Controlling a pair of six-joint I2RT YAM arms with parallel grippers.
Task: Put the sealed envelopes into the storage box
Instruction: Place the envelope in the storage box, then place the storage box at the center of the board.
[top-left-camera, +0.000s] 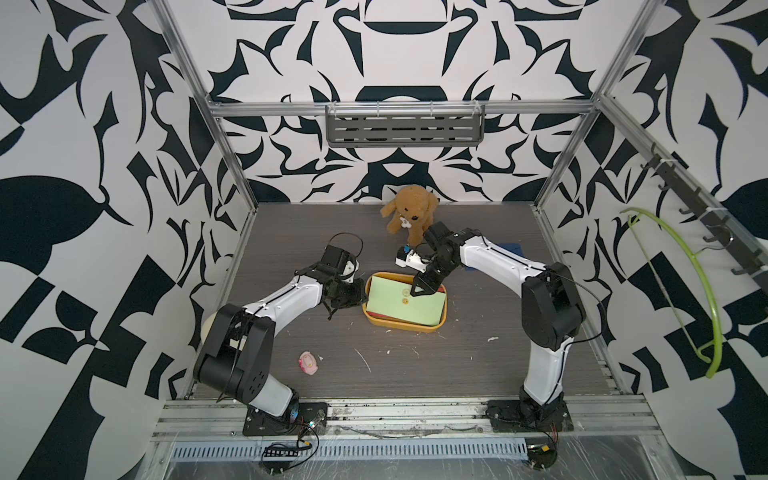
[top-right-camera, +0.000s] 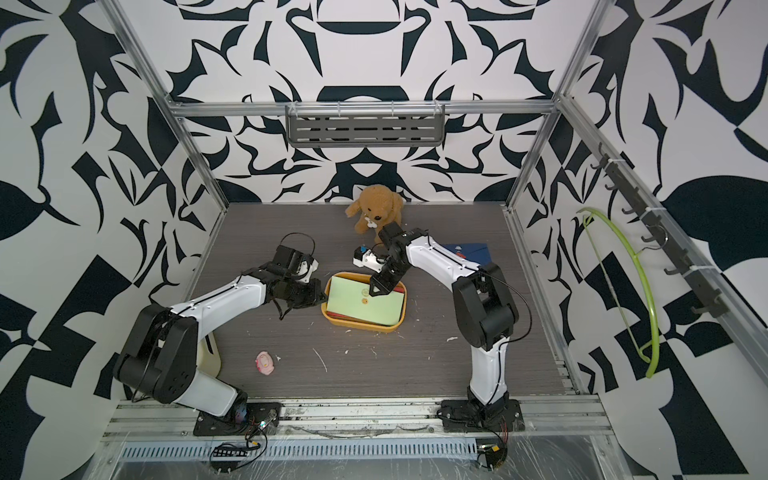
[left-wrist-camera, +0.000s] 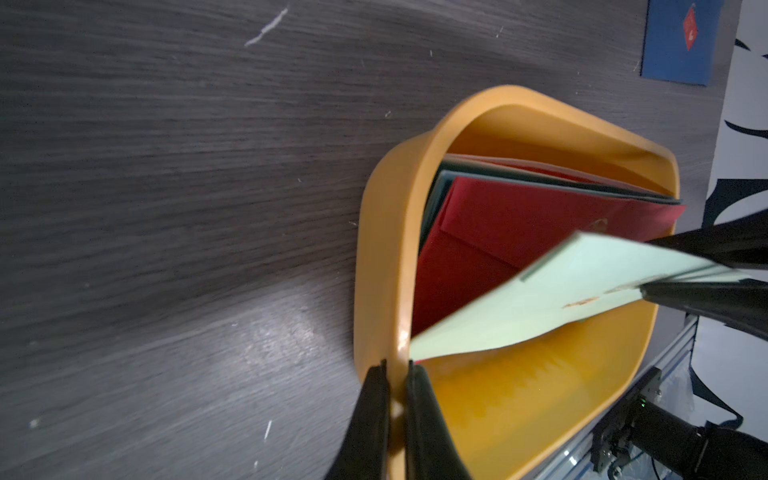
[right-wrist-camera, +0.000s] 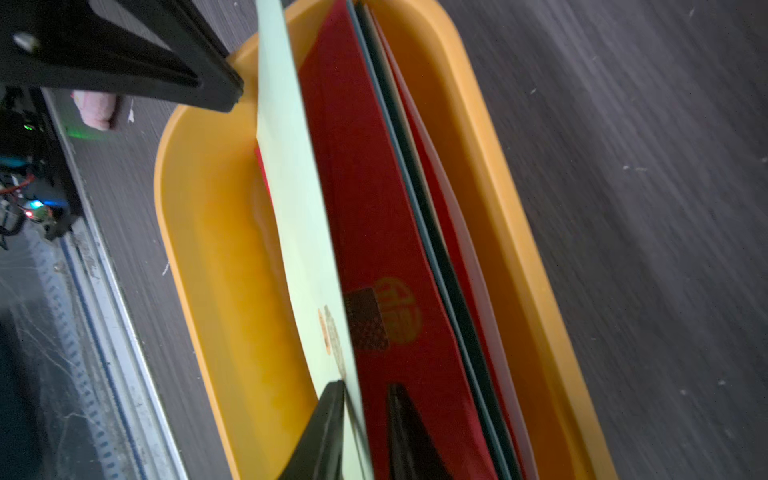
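Pale green envelope (top-left-camera: 390, 301), both top views: tilted over the stack inside the yellow tub (top-left-camera: 401, 328), long axis along the tub's long side, sticker up.
Left wrist, left gripper (left-wrist-camera: 397, 368): fingers clamped on the tub's rim; an envelope corner rests right beside them.
Right wrist, right gripper (right-wrist-camera: 365, 386): fingers slightly apart, envelope's edge between, red envelope (right-wrist-camera: 374, 208) underneath.
Handling: I'd guess light, bendy, slick paper, so pinch a short edge.
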